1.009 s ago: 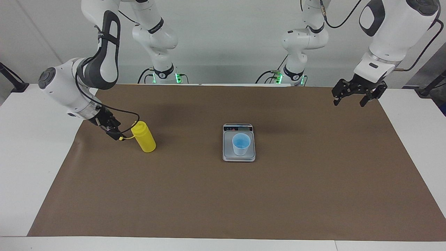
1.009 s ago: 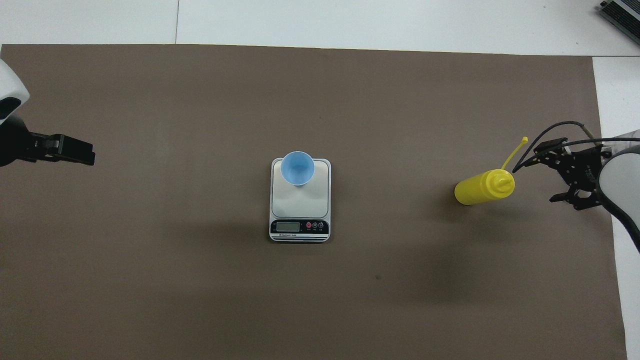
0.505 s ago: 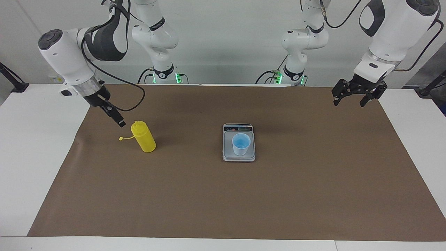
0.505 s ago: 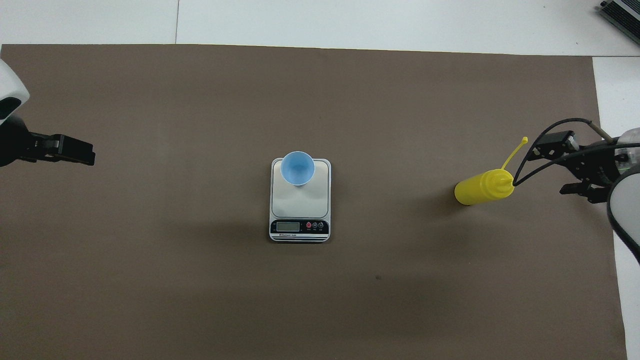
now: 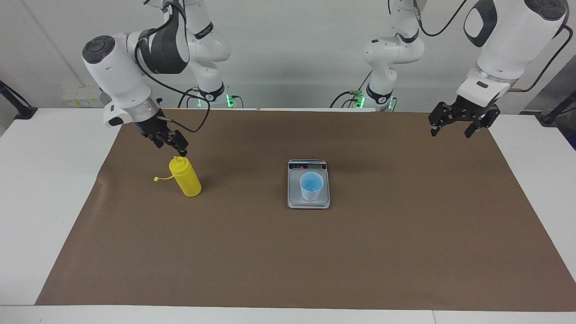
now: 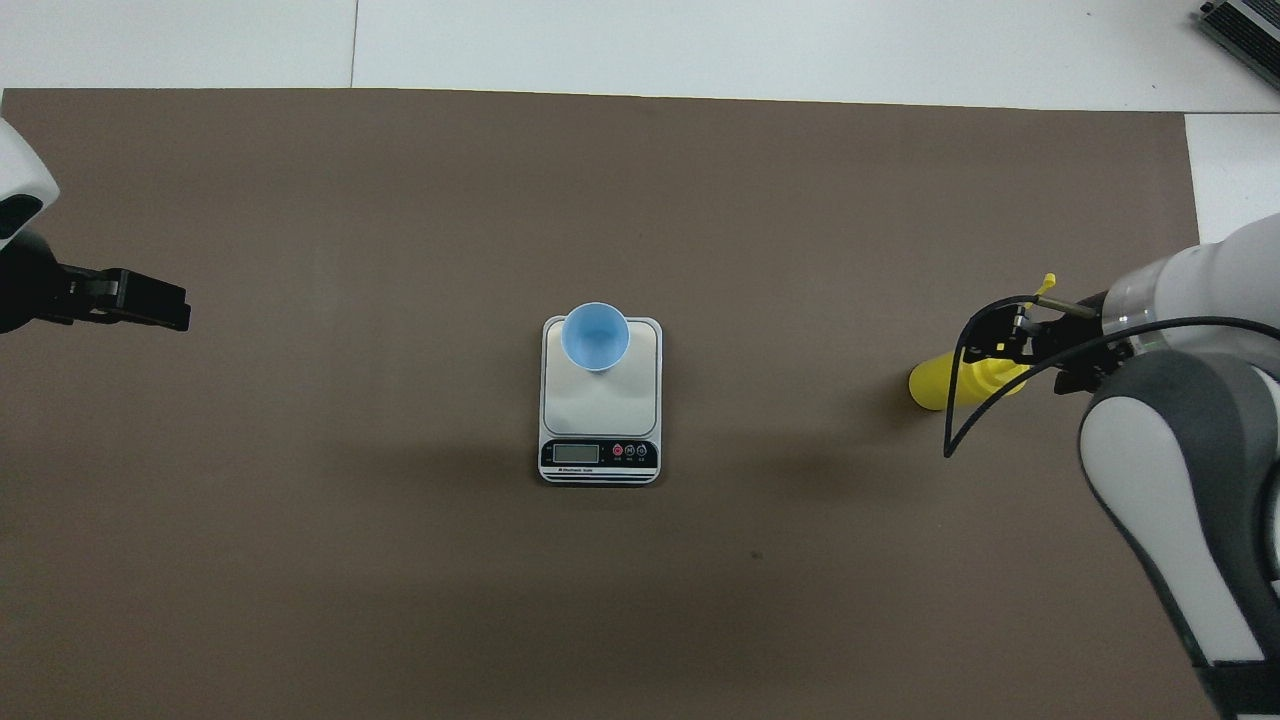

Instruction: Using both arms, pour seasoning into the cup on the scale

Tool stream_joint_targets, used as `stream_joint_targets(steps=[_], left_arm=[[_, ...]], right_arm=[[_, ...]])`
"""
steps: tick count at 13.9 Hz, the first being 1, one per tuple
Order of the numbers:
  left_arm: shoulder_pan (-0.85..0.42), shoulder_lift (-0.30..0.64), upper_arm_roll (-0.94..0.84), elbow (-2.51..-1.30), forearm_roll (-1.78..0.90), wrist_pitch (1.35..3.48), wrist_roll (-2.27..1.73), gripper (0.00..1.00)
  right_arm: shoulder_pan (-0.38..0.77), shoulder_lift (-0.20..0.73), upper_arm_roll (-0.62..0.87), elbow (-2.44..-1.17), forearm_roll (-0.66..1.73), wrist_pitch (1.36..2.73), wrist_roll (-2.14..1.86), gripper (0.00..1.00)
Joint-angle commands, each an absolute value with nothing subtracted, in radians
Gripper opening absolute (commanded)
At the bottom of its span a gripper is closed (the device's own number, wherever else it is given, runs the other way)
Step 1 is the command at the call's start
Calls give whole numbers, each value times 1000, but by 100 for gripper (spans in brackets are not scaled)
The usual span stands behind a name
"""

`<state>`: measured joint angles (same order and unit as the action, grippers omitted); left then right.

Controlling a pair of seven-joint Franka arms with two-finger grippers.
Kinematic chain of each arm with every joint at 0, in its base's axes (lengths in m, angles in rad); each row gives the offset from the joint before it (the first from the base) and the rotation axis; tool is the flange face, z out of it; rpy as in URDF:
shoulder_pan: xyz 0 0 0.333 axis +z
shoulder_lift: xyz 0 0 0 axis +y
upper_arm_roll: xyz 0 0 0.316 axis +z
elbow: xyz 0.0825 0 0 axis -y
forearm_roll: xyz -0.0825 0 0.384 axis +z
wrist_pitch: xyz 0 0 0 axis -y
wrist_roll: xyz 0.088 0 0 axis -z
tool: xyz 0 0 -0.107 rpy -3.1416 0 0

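The right gripper [image 5: 173, 143], fingers apart, hangs over the uncapped yellow plastic squeeze bottle [image 5: 186, 178] at frame left; the left gripper [image 5: 459, 122] waits open at upper right.

Light: bright, even, from above
Shadows: soft dark patches on the brown mat [image 5: 288, 252], a short one beside the yellow bottle [image 5: 185, 176]
Glare: none to speak of
Focus: both views sharp, edges straight

No lettering on the scale [image 6: 600, 400] can be read.
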<state>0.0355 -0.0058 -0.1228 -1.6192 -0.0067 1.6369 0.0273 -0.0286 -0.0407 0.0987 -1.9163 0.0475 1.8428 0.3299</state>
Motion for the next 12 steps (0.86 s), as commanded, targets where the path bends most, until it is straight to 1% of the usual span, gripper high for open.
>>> stream_joint_targets(steps=[1,3,6,10,12], left_arm=[[40,-31,-124,-1655,-8,1660,37,100],[40,-31,-124,-1655,-8,1660,37,100],[40,-31,-124,-1655,-8,1658,38,100],[38,-35,-124,-1657,-8,1644,38,100],[35,-44,-126,-1677,-8,1655,34,100]], right_arm=[[40,-81,98,-1939,-5,1832,299,100],[75,-84,98,-1931,-6,1838,295,100],[72,-78,98,-1896,-8,1847,230,100],[22,-72,95,-1826,-21,1835,92,100],[3,-58,95,-1786,-44,1832,32,100]])
